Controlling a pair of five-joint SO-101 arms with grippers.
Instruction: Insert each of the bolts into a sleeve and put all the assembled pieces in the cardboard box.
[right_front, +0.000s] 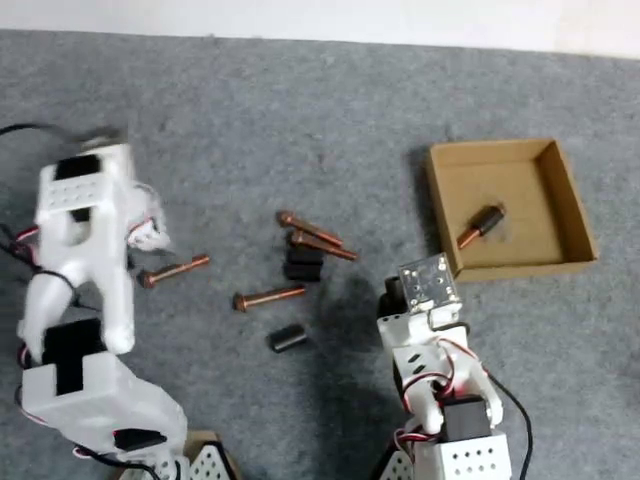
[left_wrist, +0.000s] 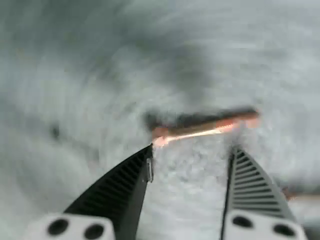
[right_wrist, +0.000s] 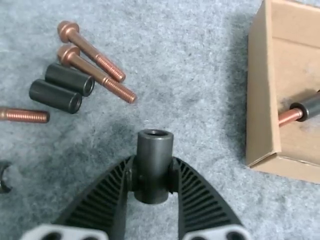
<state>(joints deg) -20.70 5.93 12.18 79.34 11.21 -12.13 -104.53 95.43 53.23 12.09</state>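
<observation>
On your grey desk (right_front: 300, 120) the box (right_front: 492, 147) sits on the right side, one bolt-in-sleeve piece (right_front: 480, 225) lying inside it. Your left hand (left_wrist: 192, 155), over the desk's left side, is spread wide and holds nothing. A bolt (left_wrist: 205, 127) seems to lie crosswise just past its fingertips, though that view is smeared. Your right hand (right_wrist: 152, 175), near the box's near corner, is clamped on a sleeve (right_wrist: 154, 160) whose open bore points away from the hand. Three more bolts (right_front: 268, 296) lie mid-desk, two of them side by side just beside a pair of sleeves (right_wrist: 70, 80). A lone sleeve (right_front: 288, 338) lies apart, closer to the arm bases.
</observation>
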